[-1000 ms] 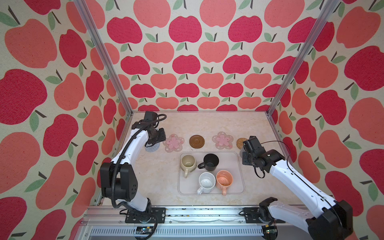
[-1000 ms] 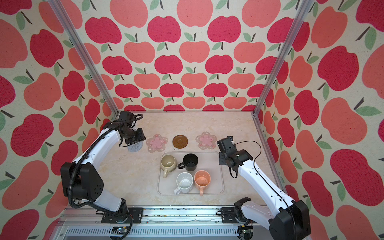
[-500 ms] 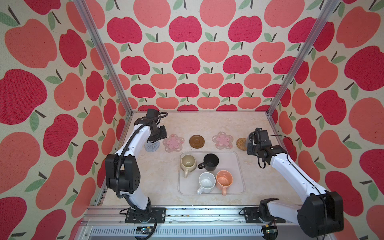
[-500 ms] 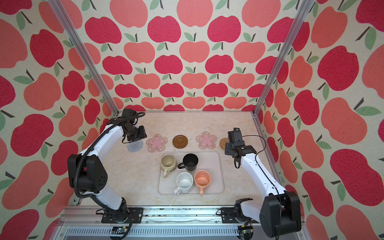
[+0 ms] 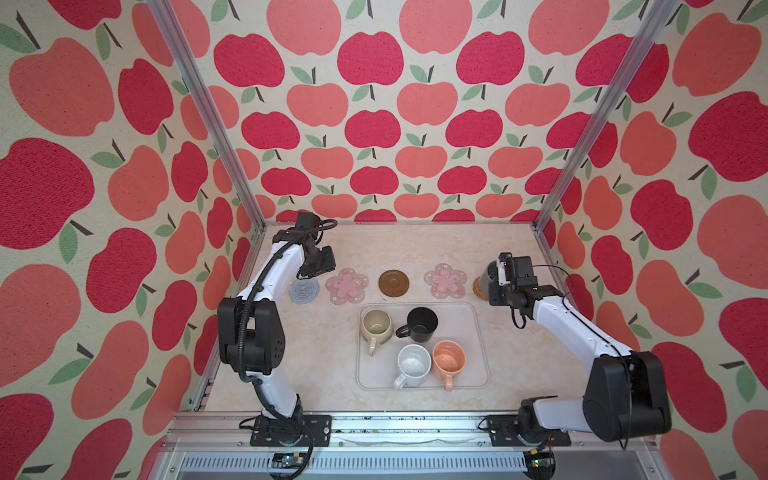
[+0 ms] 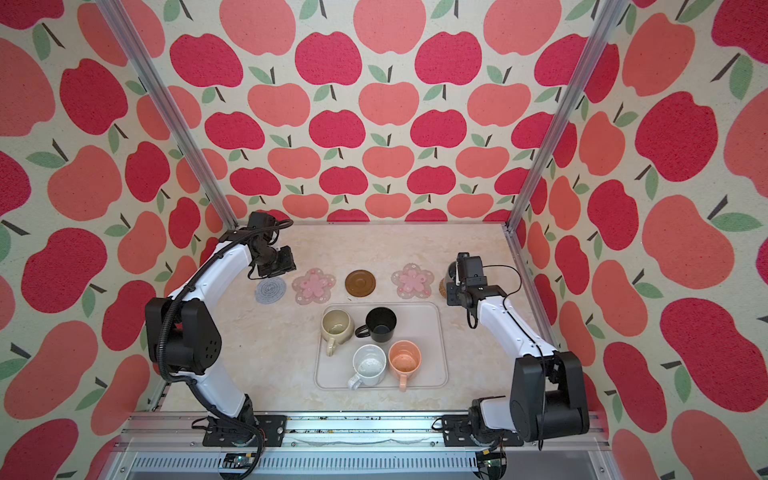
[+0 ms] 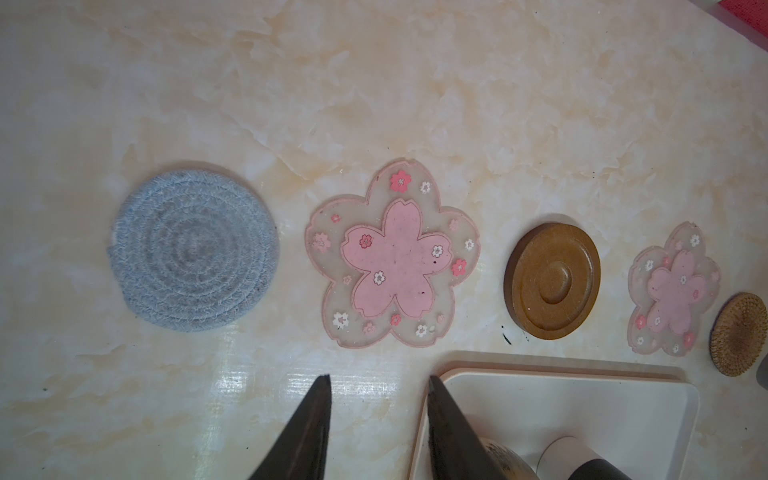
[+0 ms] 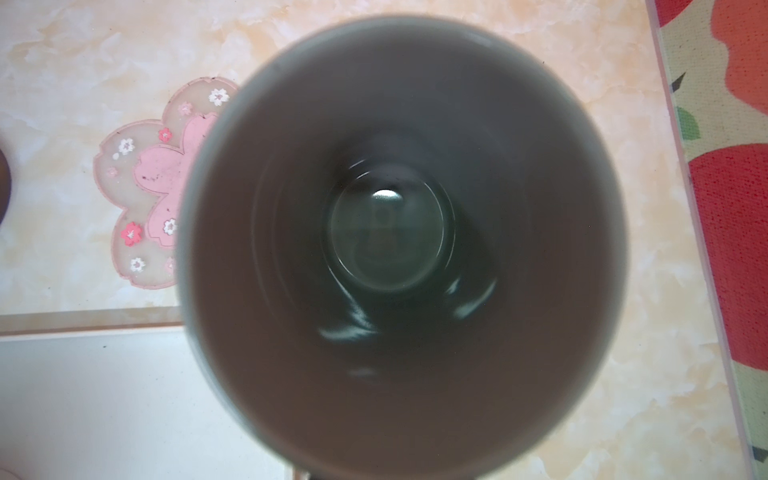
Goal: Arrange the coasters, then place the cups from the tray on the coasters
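So the right tool [image 5: 496, 277] is clamped on the grey mug [image 8: 399, 232], right over the rattan coaster [image 5: 478, 291] just past the tray [image 5: 463, 322] at its far right corner. The left tool [image 7: 378, 378] hangs open and empty off the far left corner. In the tray: cream mug [image 5: 376, 327], black mug [image 5: 422, 325], white mug [image 5: 413, 365], peach mug [image 5: 449, 361]. The other coasters [image 5: 394, 284] line the counter [image 5: 324, 357] behind it.
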Robot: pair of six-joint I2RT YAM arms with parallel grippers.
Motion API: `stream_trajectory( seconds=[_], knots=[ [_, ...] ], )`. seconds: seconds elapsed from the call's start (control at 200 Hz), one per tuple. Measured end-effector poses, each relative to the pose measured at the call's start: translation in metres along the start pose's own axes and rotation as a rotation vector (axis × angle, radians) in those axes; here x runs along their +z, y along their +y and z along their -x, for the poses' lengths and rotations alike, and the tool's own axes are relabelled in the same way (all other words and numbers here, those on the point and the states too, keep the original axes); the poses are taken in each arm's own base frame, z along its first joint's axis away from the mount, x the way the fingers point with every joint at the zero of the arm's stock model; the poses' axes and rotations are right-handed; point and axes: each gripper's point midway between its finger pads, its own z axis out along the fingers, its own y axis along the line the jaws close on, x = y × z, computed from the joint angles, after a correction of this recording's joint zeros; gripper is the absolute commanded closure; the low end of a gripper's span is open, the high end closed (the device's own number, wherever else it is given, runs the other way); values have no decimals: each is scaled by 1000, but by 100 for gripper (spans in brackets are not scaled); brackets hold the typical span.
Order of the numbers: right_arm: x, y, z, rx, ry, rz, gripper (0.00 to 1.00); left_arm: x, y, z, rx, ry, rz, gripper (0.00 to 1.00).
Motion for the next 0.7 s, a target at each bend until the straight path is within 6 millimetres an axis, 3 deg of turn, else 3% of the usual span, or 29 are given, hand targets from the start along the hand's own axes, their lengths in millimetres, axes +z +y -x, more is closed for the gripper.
stream_trajectory(
  seconds=[0.275, 0.7],
  knots=[
    [16, -7, -6, -1, 35, 4, 100, 6, -2, 4, -1, 10, -4, 60],
    [18, -12, 5, -27, 4, 11, 100, 6, -5, 5, -11, 10, -12, 60]
  ],
)
